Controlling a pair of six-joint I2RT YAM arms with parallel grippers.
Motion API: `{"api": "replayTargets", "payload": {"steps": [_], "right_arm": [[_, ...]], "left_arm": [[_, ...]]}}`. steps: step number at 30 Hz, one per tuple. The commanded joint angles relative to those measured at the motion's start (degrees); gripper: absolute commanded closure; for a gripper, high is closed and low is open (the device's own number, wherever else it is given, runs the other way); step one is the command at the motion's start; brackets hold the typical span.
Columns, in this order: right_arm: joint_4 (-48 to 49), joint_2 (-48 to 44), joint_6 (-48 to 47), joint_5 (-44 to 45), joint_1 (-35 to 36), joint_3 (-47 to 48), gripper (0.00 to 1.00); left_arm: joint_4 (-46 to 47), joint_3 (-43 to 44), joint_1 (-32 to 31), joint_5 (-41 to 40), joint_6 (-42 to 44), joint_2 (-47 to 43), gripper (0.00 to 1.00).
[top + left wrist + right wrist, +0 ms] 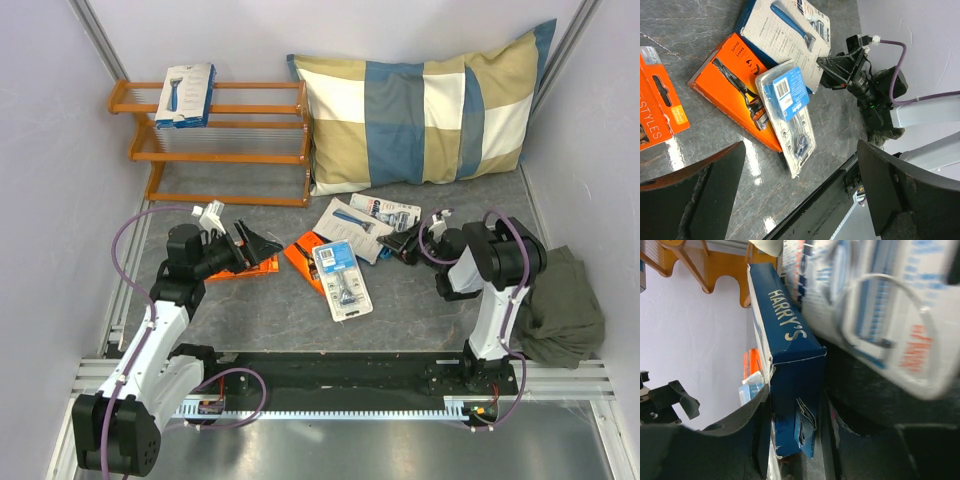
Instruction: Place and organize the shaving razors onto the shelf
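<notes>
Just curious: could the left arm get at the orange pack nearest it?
Probably yes: the left gripper hangs open right by that orange pack, and nothing seems to lie on it.

The left arm (145, 340) and the right arm (490, 322) both have smooth white links, with black rounded joint housings between them. A thin purple cable (897, 46) runs in a loop beside each arm; on the right arm it ends in a small white plug (874, 40). The left pincer (258, 248) and the right pincer (398, 242) are black and angular. The fingers (705, 200) of the left one are broad dark plates with rough, worn edges. A tiny green light (871, 105) seems to shine on the right wrist.
</notes>
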Motion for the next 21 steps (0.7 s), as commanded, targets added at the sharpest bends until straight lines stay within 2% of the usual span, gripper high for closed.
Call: {"api": "replayTargets", "payload": {"steps": [1,6,14,17,18,21], "right_arm": [[-0.74,-9.84,-4.11,-1.59,0.1,-0.41,0.82],[-14.0,-21.71,-9.21,-1.32,0.1,1.08,0.83],[-43.0,-40.24,-23.87,-0.88,0.18,6.88,0.83],[-50.22,-42.98,-27.83,-5.7,0.18,10.57,0.83],[-50.67,-43.17,-28.37,-11.11,0.18,12.06,0.82],[-50.67,-41.94,-28.38,-19.58,0.18,15.22,0.83]], "left_arm": [[1.51,1.59,-0.24,1.72,3.22,-0.66,0.0],[1.33,2.64,-0.24,2.25,4.1,-0.22,0.0],[1.07,5.54,-0.24,4.18,6.21,-0.13,0.0],[0.89,6.78,-0.24,5.85,7.35,-0.13,0.0],[0.98,7.04,-0.24,6.29,7.53,-0.13,0.0],[1.15,7.57,-0.24,7.17,7.88,-0.48,0.0]]}}
